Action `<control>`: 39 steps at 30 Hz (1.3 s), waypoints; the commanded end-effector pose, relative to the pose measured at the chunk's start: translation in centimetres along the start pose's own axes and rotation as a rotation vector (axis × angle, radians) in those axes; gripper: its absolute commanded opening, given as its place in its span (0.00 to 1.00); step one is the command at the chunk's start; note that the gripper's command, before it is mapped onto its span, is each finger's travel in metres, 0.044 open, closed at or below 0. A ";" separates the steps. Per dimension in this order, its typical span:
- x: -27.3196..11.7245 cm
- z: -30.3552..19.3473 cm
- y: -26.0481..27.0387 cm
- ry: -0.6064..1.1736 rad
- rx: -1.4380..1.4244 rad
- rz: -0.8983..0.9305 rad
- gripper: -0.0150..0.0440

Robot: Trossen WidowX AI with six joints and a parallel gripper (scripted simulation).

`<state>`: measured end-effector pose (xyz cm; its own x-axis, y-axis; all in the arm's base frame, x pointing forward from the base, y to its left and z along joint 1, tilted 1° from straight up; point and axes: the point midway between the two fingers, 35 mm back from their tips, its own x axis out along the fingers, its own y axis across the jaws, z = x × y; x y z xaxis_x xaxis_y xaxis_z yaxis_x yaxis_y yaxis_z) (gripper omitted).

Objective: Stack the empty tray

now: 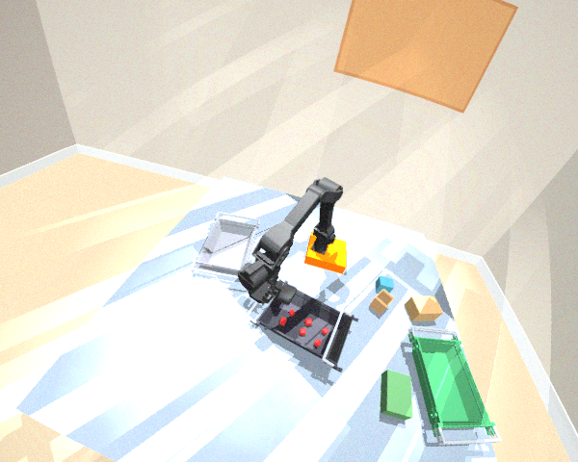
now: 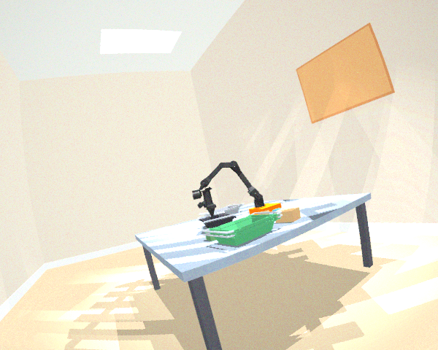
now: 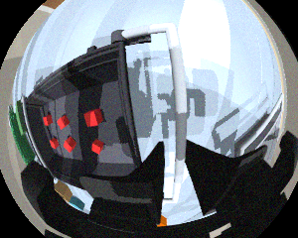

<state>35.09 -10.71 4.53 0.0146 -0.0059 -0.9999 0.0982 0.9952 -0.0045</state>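
Note:
The loaded black tray point(image 1: 345, 338) point(image 3: 101, 74) holds several red blocks point(image 1: 307, 321) point(image 3: 93, 118). Its right-hand bar point(image 1: 332, 338) in the top view lies inward across the top. The other white bar point(image 3: 180, 99) stands out beyond the opposite end. My gripper point(image 1: 275, 310) point(image 2: 212, 215) point(image 3: 172, 143) points down at that end, slightly open with nothing gripped. In the wrist view the outer bar runs between the fingertips; its depth against them is unclear. An empty clear tray point(image 1: 224, 250) lies behind on the left, an empty green tray point(image 1: 451, 382) point(image 2: 245, 231) at the right.
The arm stands on an orange base point(image 1: 327, 262) behind the loaded tray. A cyan block point(image 1: 384, 284), a small tan open box point(image 1: 380, 301) and a larger tan block point(image 1: 423, 310) lie right of it. A green block point(image 1: 396, 394) lies beside the green tray.

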 end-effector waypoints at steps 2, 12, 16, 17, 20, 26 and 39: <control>-1.8 0.3 1.2 -0.018 -0.001 0.009 0.40; -2.5 0.3 3.5 -0.018 -0.001 0.011 0.40; -2.4 0.3 4.4 -0.018 -0.001 0.012 0.40; -2.3 0.3 4.7 -0.018 -0.001 0.012 0.40; -1.8 0.3 5.7 -0.018 -0.001 0.013 0.40; -0.4 0.3 7.1 -0.018 -0.001 0.015 0.40; -5.1 0.4 6.6 -0.018 -0.001 0.014 0.40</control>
<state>36.00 -3.98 8.52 0.0267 0.0124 -0.9996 0.0986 0.9950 0.0149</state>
